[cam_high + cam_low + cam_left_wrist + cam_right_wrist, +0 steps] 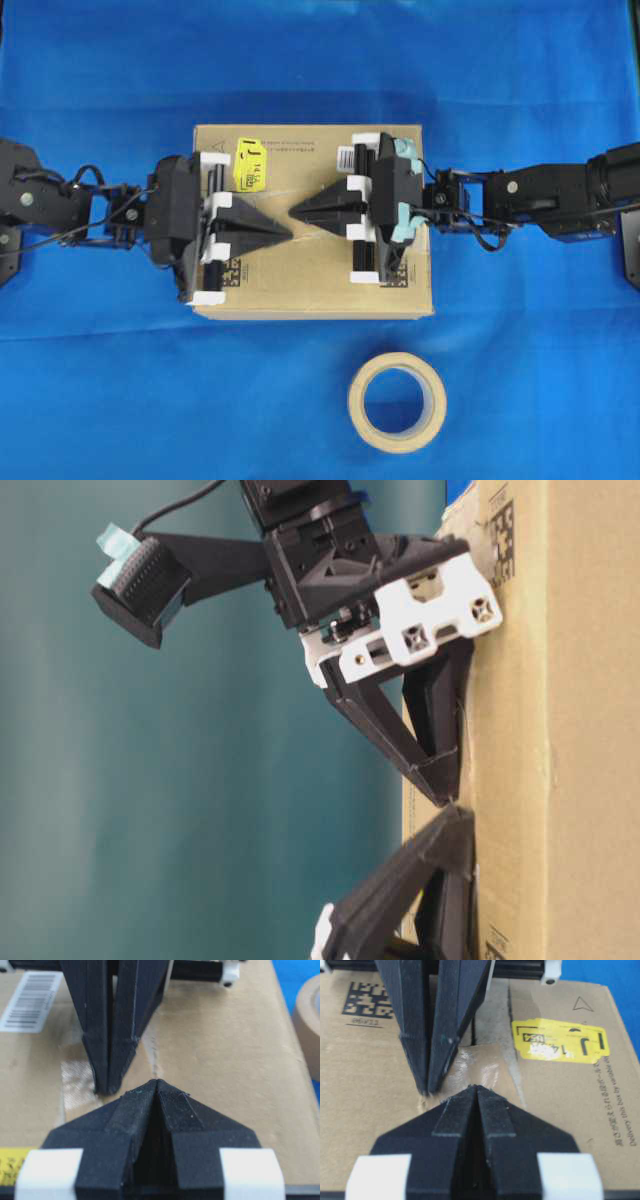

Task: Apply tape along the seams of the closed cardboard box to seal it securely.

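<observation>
Cardboard box (560, 1110): yellow sticker (560, 1040) reads "14"; code label "96V13". Left hand (283, 232) and right hand (297, 211) both closed, empty, over seam (479, 1015).

The arms hid most of the seams (292, 222) on the cardboard box (310, 295). The tape roll (307, 1025) was cut off by the left wrist picture's edge. The yellow sticker's (560, 1040) small words were blurry.

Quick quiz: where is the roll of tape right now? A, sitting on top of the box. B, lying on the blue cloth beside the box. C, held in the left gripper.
B: the tape roll lies flat on the blue cloth, clear of the cardboard box.
</observation>
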`<act>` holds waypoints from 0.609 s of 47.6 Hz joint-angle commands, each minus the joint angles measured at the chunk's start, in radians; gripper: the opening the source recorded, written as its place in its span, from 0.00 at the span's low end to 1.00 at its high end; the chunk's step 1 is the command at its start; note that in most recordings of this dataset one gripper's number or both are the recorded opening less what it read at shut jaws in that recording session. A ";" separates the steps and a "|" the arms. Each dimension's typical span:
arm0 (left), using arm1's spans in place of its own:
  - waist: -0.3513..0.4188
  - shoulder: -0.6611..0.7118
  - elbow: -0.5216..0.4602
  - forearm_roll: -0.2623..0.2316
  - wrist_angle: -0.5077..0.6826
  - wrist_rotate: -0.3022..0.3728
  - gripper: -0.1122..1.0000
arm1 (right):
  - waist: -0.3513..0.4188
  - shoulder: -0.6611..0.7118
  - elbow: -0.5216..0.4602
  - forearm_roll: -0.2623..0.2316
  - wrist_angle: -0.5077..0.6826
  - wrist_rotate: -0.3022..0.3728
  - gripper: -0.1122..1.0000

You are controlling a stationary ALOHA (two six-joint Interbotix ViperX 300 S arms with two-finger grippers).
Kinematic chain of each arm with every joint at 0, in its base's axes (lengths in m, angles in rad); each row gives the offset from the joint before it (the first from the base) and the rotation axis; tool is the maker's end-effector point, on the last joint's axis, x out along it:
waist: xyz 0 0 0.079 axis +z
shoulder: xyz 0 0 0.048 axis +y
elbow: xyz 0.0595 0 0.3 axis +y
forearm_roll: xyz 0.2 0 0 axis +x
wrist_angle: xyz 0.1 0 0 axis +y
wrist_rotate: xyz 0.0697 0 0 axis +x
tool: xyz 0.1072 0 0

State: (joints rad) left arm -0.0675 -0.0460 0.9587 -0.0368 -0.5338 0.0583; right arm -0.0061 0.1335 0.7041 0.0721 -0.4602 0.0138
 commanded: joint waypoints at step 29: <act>0.005 -0.075 0.057 0.000 0.003 -0.017 0.10 | 0.081 -0.130 0.190 0.115 -0.018 -0.005 0.10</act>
State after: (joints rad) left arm -0.0675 -0.0966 1.0262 -0.0368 -0.5384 0.0368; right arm 0.0568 0.0199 0.8744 0.1856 -0.4924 0.0184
